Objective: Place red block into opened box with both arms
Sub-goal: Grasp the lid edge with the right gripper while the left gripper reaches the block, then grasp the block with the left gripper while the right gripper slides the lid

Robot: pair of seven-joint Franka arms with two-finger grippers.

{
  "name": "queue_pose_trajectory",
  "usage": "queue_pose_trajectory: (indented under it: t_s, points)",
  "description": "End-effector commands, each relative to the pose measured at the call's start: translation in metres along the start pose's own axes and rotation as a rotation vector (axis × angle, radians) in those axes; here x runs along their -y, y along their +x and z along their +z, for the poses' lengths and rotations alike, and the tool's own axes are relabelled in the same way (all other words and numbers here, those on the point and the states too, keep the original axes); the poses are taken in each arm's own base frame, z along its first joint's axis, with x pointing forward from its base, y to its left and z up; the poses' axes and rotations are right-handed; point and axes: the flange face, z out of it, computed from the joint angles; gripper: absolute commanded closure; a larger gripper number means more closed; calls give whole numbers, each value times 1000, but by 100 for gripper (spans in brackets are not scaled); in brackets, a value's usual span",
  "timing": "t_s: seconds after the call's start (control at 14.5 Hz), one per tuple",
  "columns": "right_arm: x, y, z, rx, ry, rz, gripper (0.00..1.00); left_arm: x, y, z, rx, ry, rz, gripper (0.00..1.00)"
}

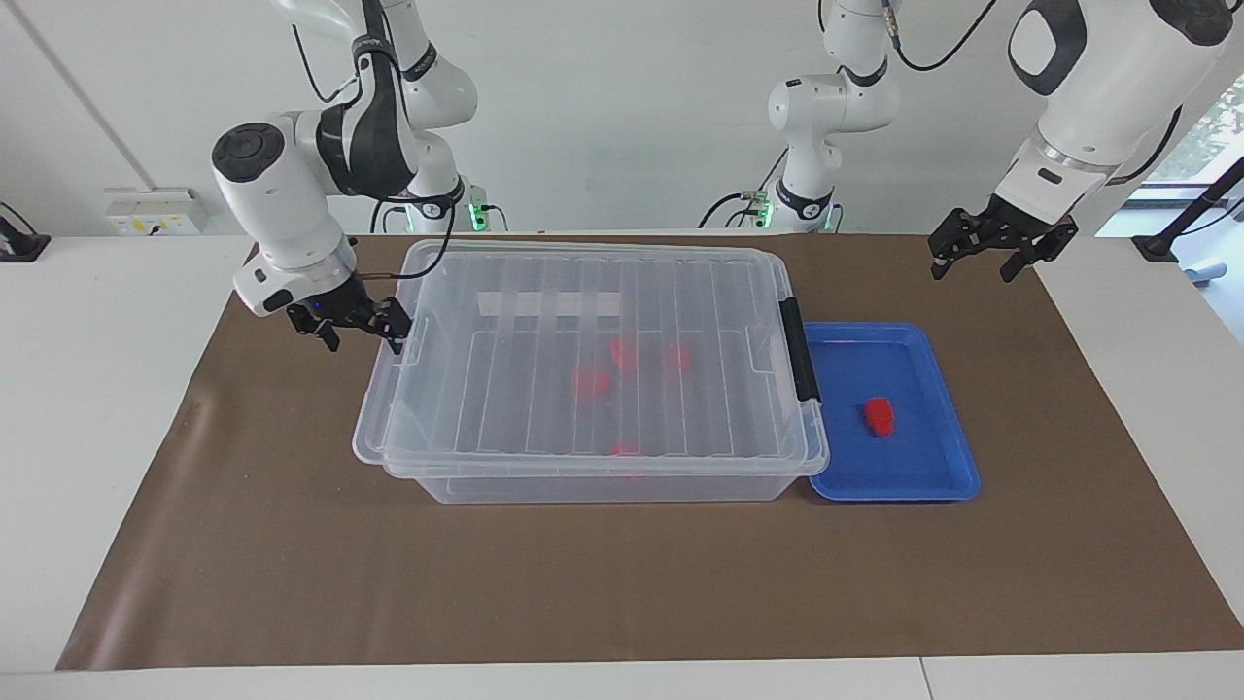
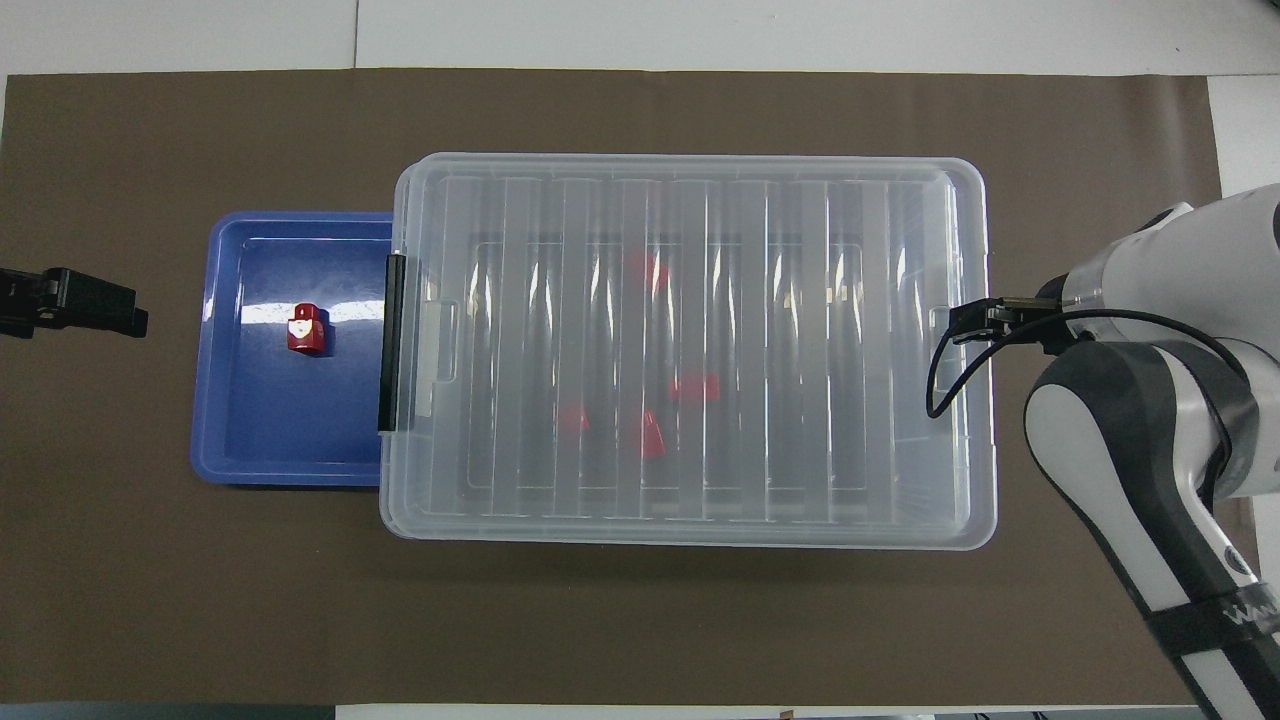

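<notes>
Clear box lidded, 1 red block waiting in the blue tray

From above, the box (image 2: 688,350) fills the middle of the brown mat (image 2: 600,620), its ribbed lid (image 2: 800,200) on and its black latch (image 2: 390,342) at 9 o'clock. 4 red pieces (image 2: 650,435) show blurred through the lid. Touching that latch end sits the blue tray (image 2: 250,440), holding the red block (image 2: 305,330). The left gripper (image 2: 100,305) hangs over bare mat at 9 o'clock of the tray, while the right gripper (image 2: 975,322) sits at the box's 3 o'clock rim.
</notes>
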Motion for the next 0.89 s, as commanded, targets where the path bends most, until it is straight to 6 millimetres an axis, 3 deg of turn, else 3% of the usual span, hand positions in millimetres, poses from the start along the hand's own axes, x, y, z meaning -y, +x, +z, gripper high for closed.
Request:
queue_pose_trajectory:
  t_s: [0.0, 0.14, 0.41, 0.83]
  points:
    - [-17, -5, 3, -24, 8, -39, 0, -10, -9, 27, -28, -7, 26, 0]
    - [-27, -4, 3, -26, 7, -62, 0, -13, -5, 52, -46, -5, 31, 0]
    - [-64, -3, 4, -30, 3, -118, 0, -20, 5, 108, -64, -4, 41, 0]
    - [-85, -2, 1, -34, -13, -152, 0, -16, 5, 200, -93, 2, 35, 0]
